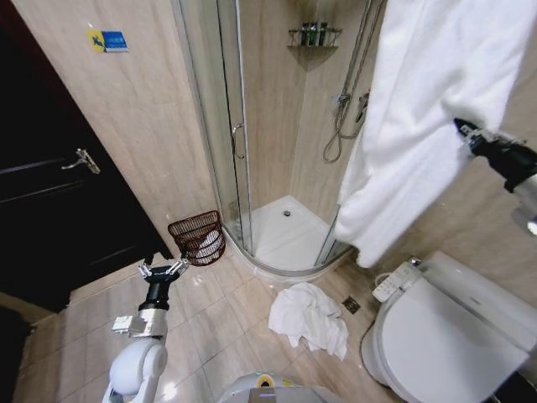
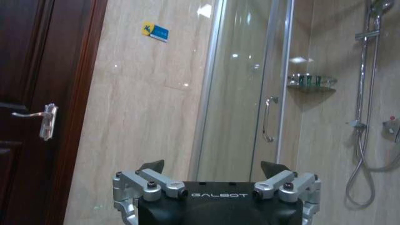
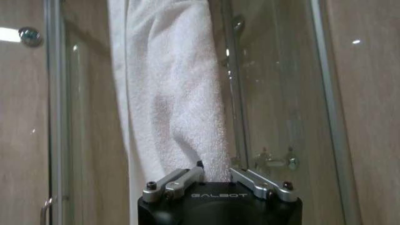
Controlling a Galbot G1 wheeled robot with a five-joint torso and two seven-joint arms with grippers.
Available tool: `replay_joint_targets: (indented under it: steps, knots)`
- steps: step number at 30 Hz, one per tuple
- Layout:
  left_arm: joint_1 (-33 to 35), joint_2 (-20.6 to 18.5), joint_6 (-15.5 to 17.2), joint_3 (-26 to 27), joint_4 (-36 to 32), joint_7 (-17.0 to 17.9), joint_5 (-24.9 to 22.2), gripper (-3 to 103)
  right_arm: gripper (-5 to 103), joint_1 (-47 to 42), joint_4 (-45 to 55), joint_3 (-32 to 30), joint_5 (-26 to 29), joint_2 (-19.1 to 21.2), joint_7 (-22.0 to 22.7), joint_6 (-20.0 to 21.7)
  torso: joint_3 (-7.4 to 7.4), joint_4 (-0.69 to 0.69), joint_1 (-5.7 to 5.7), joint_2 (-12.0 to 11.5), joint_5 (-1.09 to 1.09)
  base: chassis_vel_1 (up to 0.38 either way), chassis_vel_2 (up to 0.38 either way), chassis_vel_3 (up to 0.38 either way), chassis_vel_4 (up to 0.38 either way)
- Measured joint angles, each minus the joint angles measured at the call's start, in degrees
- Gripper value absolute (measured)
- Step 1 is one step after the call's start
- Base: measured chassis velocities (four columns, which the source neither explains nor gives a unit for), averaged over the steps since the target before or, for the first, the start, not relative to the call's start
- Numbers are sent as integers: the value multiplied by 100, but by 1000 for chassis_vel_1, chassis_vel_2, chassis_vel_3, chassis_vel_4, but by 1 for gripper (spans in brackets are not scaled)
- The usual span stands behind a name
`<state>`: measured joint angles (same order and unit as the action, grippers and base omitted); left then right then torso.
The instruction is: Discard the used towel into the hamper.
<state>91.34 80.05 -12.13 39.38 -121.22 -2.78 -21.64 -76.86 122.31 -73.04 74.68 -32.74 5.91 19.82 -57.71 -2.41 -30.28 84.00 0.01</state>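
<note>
Currently, starting at the far left of the head view, a dark wooden door (image 1: pixel 59 185) with a metal lever handle (image 1: pixel 81 159) is standing closed beside a beige tiled wall carrying a small blue and yellow sign (image 1: pixel 106 40). Lower down, the left gripper (image 1: pixel 163 269) is pointing forward over the tiled floor (image 1: pixel 210 327), its jaws standing apart and holding nothing; the left wrist view confirms the two fingers (image 2: pixel 153 165) spread wide.

Just beyond that gripper, the hamper (image 1: pixel 197 237) is sitting on the floor against the wall, beside the glass shower enclosure (image 1: pixel 231 126); something pale is lying inside it. The shower tray (image 1: pixel 285 231) is showing through the open enclosure, with a hose and a corner shelf on the back wall.

Moving right, a crumpled white towel (image 1: pixel 309 317) is lying on the floor between the shower tray and the toilet (image 1: pixel 453 332).

At upper right, a large white towel (image 1: pixel 419 117) is hanging down in front of the wall. The right gripper (image 1: pixel 463 130) is raised at this hanging cloth, and the right wrist view shows its jaws clamped on a fold of the terry fabric (image 3: pixel 172 93).
</note>
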Motion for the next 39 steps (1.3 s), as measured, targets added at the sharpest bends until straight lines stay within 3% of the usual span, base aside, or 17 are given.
replay_joint_targets:
  steps: [8, 17, 21, 24, 30, 33, 36, 39]
  knots:
    - [7, -59, -25, 0, 16, -6, 5, 100, 3, -465, 341, 49, -704, -537, -296, -91, 0, 1, 0, 0, 0, 0, 0, 0, 0]
    - [-58, -120, -10, -54, 15, -14, 5, 100, 3, -557, 664, 112, -905, -969, -336, -95, 0, -1, 0, 0, -4, 0, 0, 0, 0]
    - [-165, -204, 73, -127, 32, -23, -14, 100, 3, -707, 891, 215, -1179, -1534, -416, -94, 0, 2, 0, 0, 0, 0, 0, 0, 0]
    - [-175, -225, 89, -143, 40, -27, -25, 100, 3, -779, 937, 251, -1321, -1738, -471, -97, 0, 2, 0, 0, 0, 0, 0, 0, 0]
    - [-149, -254, 83, -151, 56, -35, -38, 100, 3, -877, 1087, 254, -1483, -1952, -559, -127, -1, 1, 0, -1, 4, 0, 0, 0, 0]
    - [-140, -254, 75, -151, 32, -39, -38, 100, 3, -946, 1286, 190, -1574, -1949, -632, -196, 1, 1, 0, 0, -9, 0, 0, 0, 0]
    - [-133, -248, 74, -151, -13, -40, -38, 100, 3, -1015, 1356, 190, -1666, -1982, -689, -226, 0, 0, 0, 0, 4, 0, 0, 0, 0]
    - [-131, -241, 74, -154, -36, -42, -37, 100, 3, -1058, 1427, 181, -1709, -2018, -704, -252, 0, 0, 0, 0, 2, 0, 0, 0, 0]
